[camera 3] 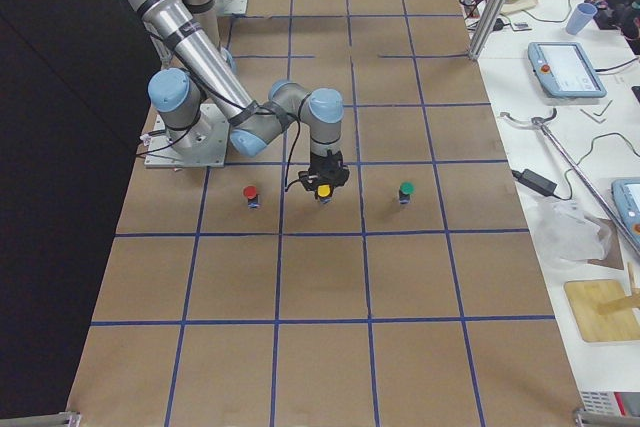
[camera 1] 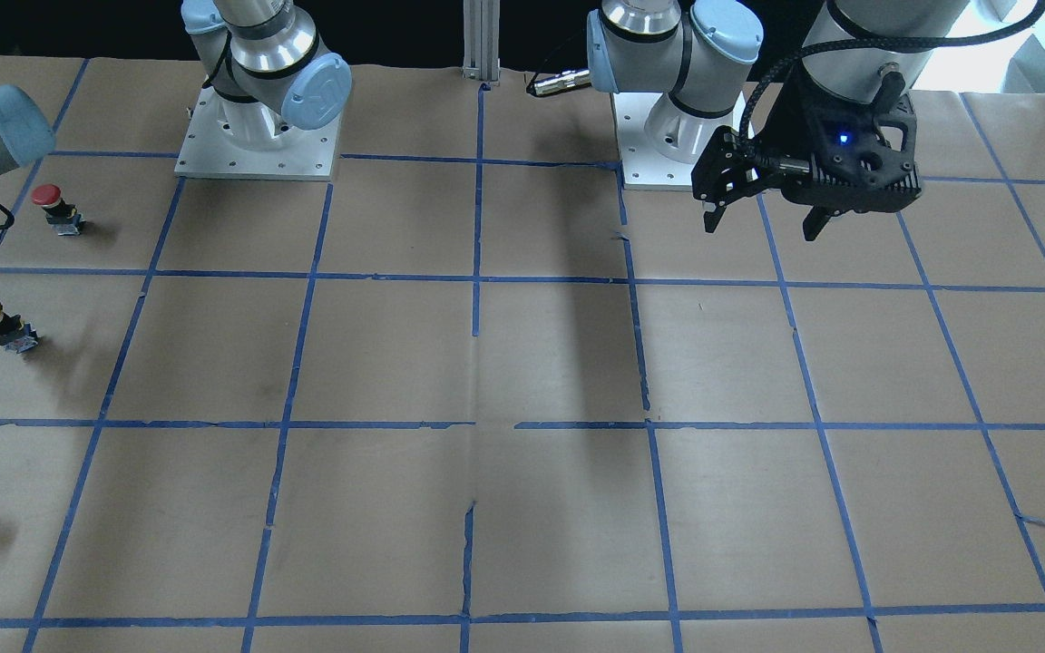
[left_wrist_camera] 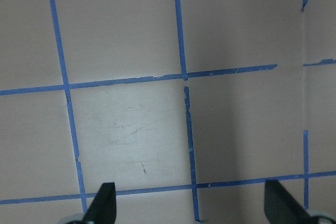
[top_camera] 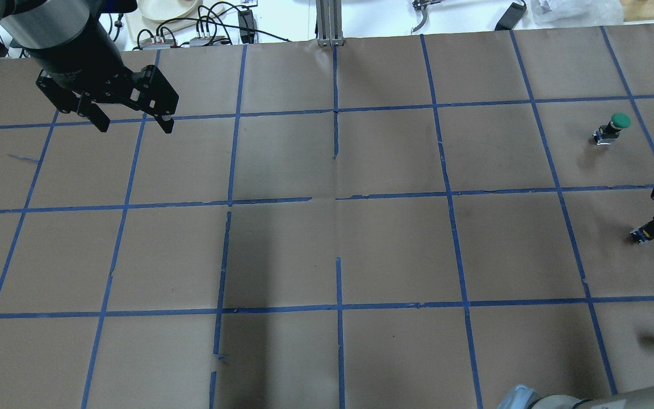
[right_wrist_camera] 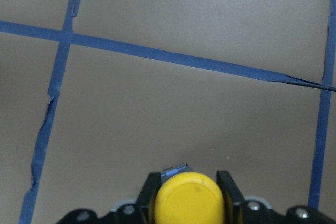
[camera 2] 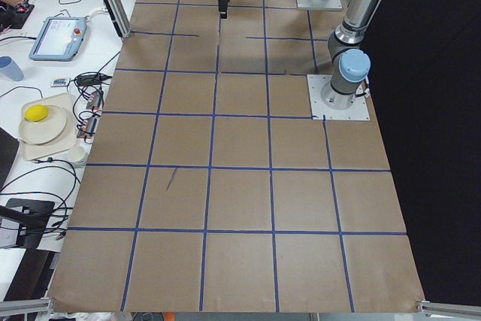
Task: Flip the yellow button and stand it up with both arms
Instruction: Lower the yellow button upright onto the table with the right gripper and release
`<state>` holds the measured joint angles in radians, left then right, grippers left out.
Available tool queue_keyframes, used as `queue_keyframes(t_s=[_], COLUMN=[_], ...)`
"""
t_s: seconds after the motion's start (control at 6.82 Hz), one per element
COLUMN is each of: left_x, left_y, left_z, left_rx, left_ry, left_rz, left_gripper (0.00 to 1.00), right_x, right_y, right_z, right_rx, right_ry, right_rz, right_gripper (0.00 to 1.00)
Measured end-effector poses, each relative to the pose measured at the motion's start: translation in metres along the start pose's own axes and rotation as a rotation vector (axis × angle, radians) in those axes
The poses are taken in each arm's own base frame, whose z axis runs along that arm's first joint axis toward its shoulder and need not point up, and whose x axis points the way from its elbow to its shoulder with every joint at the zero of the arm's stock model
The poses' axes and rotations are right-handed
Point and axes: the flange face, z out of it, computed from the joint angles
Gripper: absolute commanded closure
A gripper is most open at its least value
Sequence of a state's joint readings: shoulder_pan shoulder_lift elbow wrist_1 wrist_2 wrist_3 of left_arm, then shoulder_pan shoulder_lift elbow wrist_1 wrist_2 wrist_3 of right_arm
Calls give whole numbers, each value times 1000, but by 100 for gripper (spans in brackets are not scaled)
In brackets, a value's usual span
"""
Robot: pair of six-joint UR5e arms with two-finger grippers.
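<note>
The right fingers (right_wrist_camera: 151,195) are closed on the cap of the yellow button (right_wrist_camera: 188,203), at the far right edge of the overhead frame. The button is upright, with its body pointing down toward the bench (top_camera: 395,250); I cannot tell if it touches the paper. The pickup seems done, and the flip and the standing are, I think, all but done. The left fingers (top_camera: 99,120) are wide open and hold nothing, in the upper left of that frame, well apart from the button. Toward the middle both arms have room to meet. A green-capped button (top_camera: 616,122) and a red-capped button (camera 1: 49,201) stand near the yellow one, so a wide swing there could knock them.
</note>
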<state>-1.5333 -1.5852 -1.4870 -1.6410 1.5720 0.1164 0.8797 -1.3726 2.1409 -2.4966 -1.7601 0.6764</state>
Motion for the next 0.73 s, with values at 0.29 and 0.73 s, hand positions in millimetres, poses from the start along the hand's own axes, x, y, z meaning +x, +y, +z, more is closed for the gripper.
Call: queue_keyframes(t_s=[0.29, 0.73], left_x=[0, -1], left_y=[-4, -5], left_z=[-3, -5], left_rx=[6, -1], left_ry=[1, 5], left_rz=[-20, -52], left_gripper=[1, 1], right_x=[-1, -1], right_y=[-2, -12], right_z=[-5, -12], right_rx=[42, 105], right_ry=[25, 70], right_rz=[2, 4], right_gripper=[5, 1])
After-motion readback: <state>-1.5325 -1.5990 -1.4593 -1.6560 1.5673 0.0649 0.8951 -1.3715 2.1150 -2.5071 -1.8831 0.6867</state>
